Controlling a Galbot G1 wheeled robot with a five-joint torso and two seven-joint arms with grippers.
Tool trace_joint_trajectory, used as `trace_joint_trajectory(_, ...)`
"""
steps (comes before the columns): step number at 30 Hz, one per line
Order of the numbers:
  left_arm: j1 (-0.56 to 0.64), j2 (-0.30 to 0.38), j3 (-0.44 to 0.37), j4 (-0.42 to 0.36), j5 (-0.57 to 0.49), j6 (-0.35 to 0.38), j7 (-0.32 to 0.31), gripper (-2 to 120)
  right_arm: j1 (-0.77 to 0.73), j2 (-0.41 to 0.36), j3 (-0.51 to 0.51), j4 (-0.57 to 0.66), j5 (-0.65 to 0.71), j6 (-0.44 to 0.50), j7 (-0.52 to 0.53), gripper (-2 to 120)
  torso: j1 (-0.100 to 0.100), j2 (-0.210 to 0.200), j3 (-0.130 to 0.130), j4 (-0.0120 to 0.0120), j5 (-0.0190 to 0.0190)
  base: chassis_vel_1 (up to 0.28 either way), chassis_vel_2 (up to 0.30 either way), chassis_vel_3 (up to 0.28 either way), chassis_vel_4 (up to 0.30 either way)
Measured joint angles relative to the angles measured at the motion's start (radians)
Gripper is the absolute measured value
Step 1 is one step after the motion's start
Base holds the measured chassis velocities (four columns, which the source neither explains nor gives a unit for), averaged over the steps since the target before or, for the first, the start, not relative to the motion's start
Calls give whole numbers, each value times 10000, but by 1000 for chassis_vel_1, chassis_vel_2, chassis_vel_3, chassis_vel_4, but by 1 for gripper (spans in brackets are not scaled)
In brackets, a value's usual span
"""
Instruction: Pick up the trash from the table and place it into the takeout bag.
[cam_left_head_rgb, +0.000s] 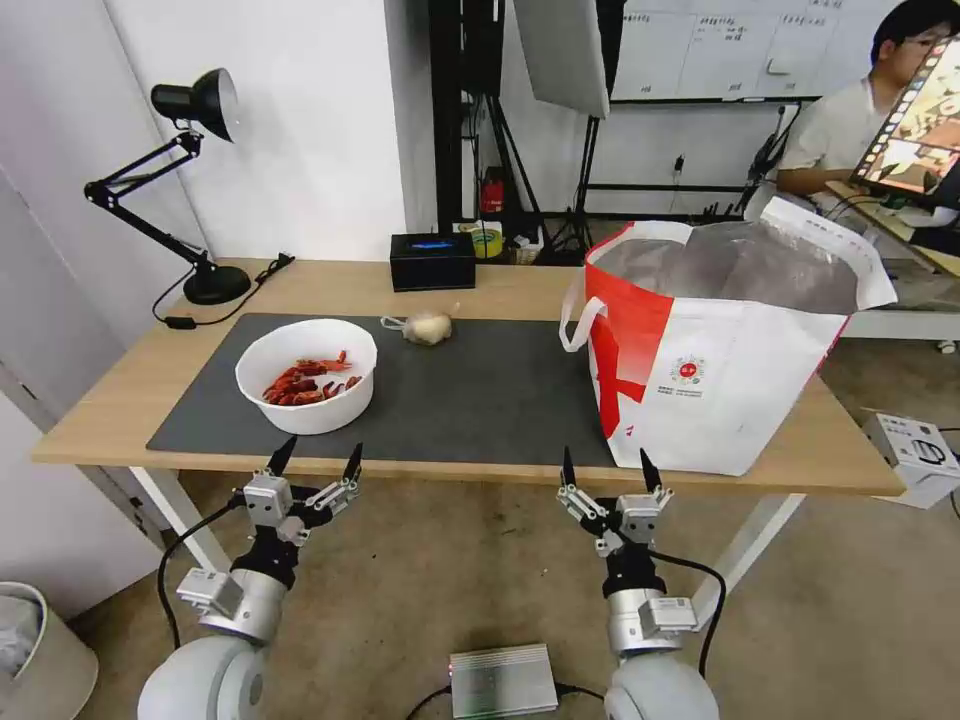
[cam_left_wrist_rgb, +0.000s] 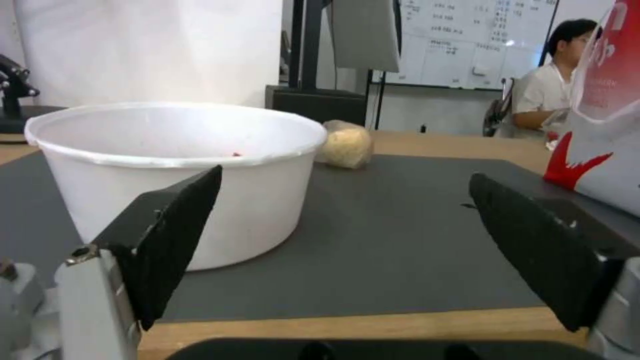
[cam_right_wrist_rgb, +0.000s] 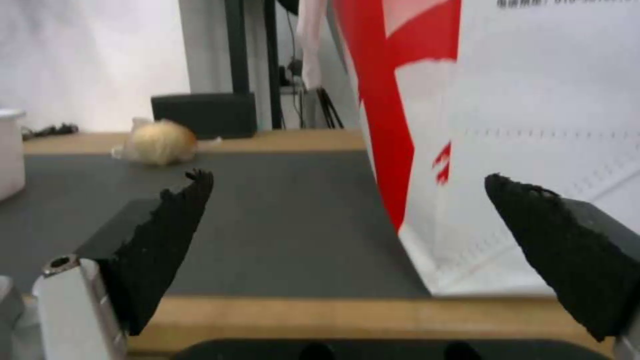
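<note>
Light-wood table (cam_left_head_rgb: 500, 285) under grey mat (cam_left_head_rgb: 480, 390); white bowl (cam_left_head_rgb: 306, 375) of red shells (cam_left_head_rgb: 305, 382), knotted bag (cam_left_head_rgb: 427, 326), foil-lined takeout bag (cam_left_head_rgb: 720, 340). Left gripper (cam_left_head_rgb: 315, 461), right gripper (cam_left_head_rgb: 607, 466) spread wide, empty.

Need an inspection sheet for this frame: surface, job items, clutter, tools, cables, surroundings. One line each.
Surface: light-wood table bearing a dark grey mat.
Job's things: white bowl of red shells on the mat's left part; small knotted bag at the mat's back edge; takeout bag upright and open on the table's right part.
Clutter: black desk lamp at back left; black box at back centre.
Tools: left tool open, off the table's front edge before the bowl; right tool open, before the takeout bag.
Cables: lamp cord on the table; arm cables below.
Surroundings: whiteboard, light stands, seated person behind.
</note>
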Motion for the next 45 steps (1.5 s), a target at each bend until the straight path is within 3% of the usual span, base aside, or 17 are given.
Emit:
trace_joint_trajectory(7,108,-121,-36,8,547,0,-4,100,-367,79,-121,20,-507,-112,68,100,0,0,0,0,0,0,0,0,0)
trace_joint_trajectory(34,195,-202,-140,-20,532,-24,6,100,-269,296,-402,-268,-655,82,22,100,0,0,0,0,-1,0,0,0,0)
trace_joint_trajectory(42,248,-218,-205,-39,519,-43,18,100,200,180,-604,-477,-240,351,-284,100,0,0,0,0,0,0,0,0,0)
trace_joint_trajectory(45,415,-389,-287,-127,517,-117,105,100,1329,-104,-867,-929,427,361,-476,99,0,0,0,1,0,0,0,0,0)
